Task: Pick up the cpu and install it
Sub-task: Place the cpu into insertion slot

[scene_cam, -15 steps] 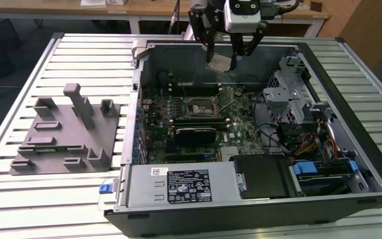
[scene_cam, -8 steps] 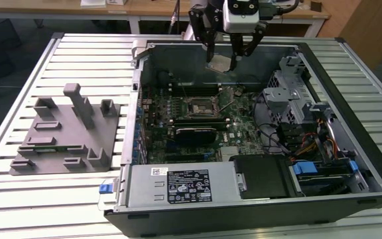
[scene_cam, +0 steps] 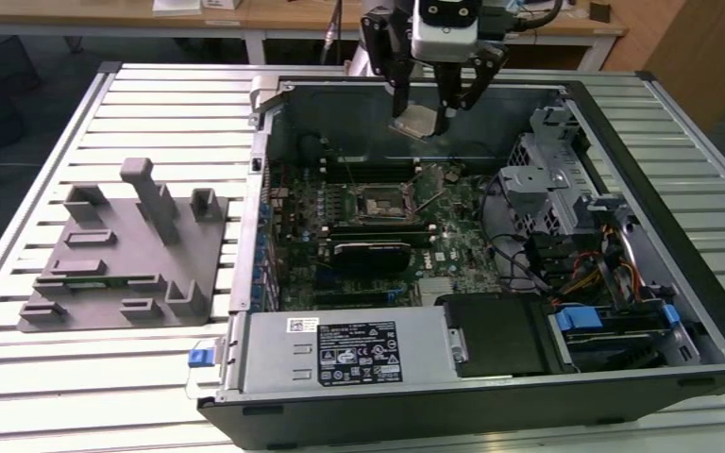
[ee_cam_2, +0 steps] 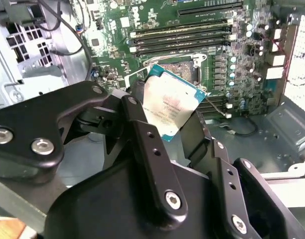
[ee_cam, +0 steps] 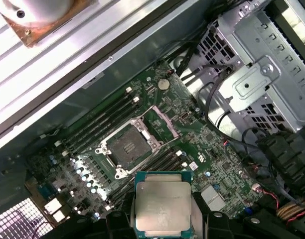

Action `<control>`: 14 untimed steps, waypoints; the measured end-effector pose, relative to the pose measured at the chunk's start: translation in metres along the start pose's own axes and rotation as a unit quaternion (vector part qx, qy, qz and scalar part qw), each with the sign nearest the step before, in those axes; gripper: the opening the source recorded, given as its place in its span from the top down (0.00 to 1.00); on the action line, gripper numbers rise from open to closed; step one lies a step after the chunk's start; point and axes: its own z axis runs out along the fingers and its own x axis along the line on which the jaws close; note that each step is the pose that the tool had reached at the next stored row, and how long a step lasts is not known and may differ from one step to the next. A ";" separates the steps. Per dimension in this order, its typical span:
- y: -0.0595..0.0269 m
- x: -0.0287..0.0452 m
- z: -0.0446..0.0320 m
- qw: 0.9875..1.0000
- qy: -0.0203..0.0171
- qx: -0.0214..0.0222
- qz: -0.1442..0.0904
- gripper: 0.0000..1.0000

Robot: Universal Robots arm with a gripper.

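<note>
The cpu, a small flat square chip with a pale silver top, hangs above the back of the open computer case, with my gripper shut on it. In both wrist views the cpu sits between the black fingers, its silver lid and blue-green edge showing. Below it lies the green motherboard with its black square socket, open and bare, its metal frame lifted. The socket is nearer the case's front than the chip in the exterior view.
The open case holds memory slots, a drive cage, cables and a power supply. A grey plastic tray with upright posts lies on the slatted table at the exterior view's left.
</note>
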 end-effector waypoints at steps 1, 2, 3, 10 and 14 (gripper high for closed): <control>0.0000 0.0000 0.0003 1.000 0.000 0.000 0.005 0.47; 0.0000 0.0001 0.0005 1.000 0.000 0.000 0.012 0.47; -0.0001 0.0001 0.0008 1.000 -0.001 0.001 0.020 0.47; -0.0002 0.0003 0.0036 0.997 -0.003 0.003 0.083 0.47; -0.0002 0.0003 0.0048 0.993 -0.004 0.004 0.118 0.47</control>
